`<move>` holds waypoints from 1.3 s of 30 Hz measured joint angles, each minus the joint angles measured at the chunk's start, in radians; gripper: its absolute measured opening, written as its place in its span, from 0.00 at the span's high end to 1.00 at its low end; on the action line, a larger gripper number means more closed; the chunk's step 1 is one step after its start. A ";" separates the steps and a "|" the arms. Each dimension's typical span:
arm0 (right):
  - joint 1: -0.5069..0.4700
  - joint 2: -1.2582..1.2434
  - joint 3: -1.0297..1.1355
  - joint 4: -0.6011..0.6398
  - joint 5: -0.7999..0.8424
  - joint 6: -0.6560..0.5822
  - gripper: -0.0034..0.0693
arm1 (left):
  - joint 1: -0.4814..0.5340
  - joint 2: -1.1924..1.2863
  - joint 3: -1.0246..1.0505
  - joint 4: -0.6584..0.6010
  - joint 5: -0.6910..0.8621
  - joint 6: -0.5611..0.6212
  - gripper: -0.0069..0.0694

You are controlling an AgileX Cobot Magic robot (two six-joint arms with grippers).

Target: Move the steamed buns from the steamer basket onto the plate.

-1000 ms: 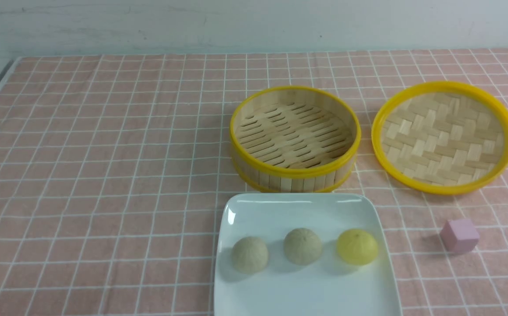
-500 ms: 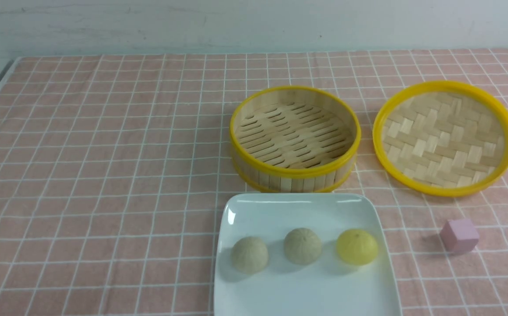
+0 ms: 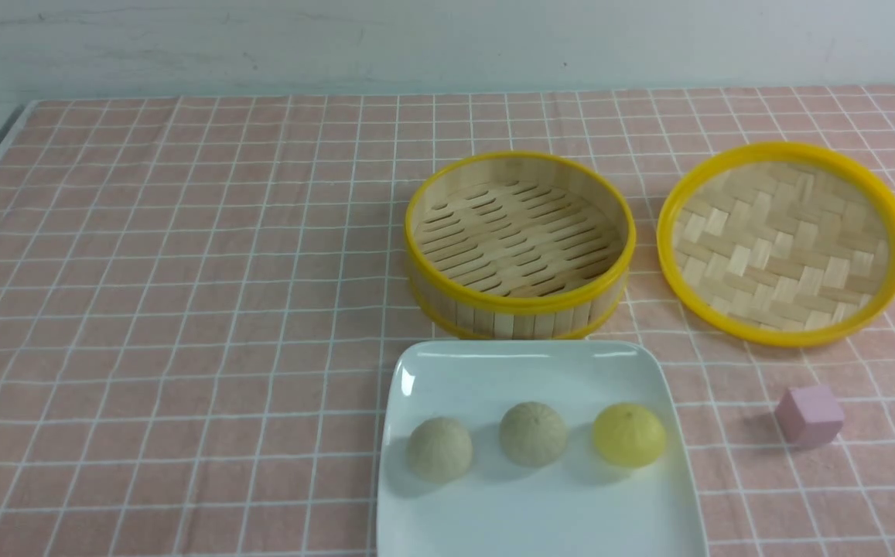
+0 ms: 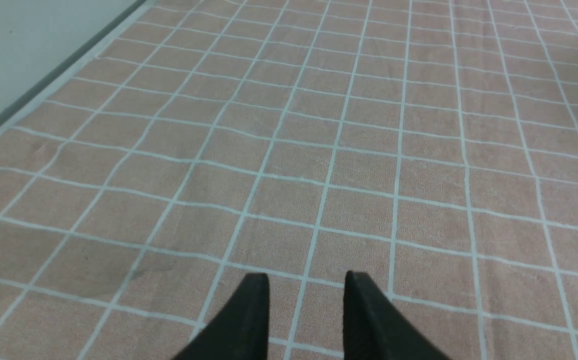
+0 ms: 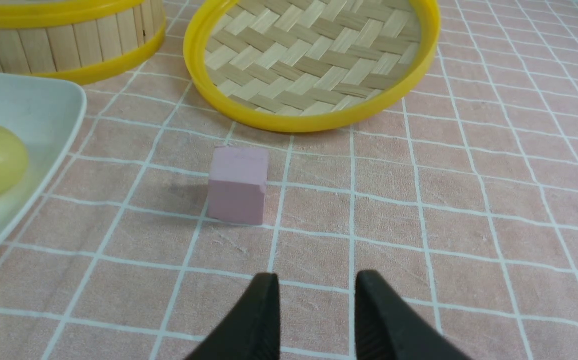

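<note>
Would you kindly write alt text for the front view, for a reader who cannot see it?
Three steamed buns, two beige and one yellow, sit in a row on a white square plate on a pink checked tablecloth. Behind the plate stands an empty steamer basket, with a shallow woven tray to its right and a small pink cube nearer. No arms show.

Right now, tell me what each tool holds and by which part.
Nothing: the left tool and right tool both stand open over bare cloth.

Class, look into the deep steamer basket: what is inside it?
Nothing: the steamer basket shows only its bare slatted floor. Its near wall hides a strip of floor. All three steamed buns sit on the plate.
</note>
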 joint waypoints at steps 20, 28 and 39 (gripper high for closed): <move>0.000 0.000 0.000 0.000 0.000 0.001 0.62 | 0.000 0.000 0.000 0.000 0.000 0.000 0.59; 0.000 0.000 0.000 -0.097 -0.005 0.179 0.62 | 0.000 0.000 0.000 0.000 0.000 0.000 0.59; 0.000 0.000 0.000 -0.153 -0.006 0.227 0.62 | 0.000 0.000 0.000 0.000 0.000 0.000 0.59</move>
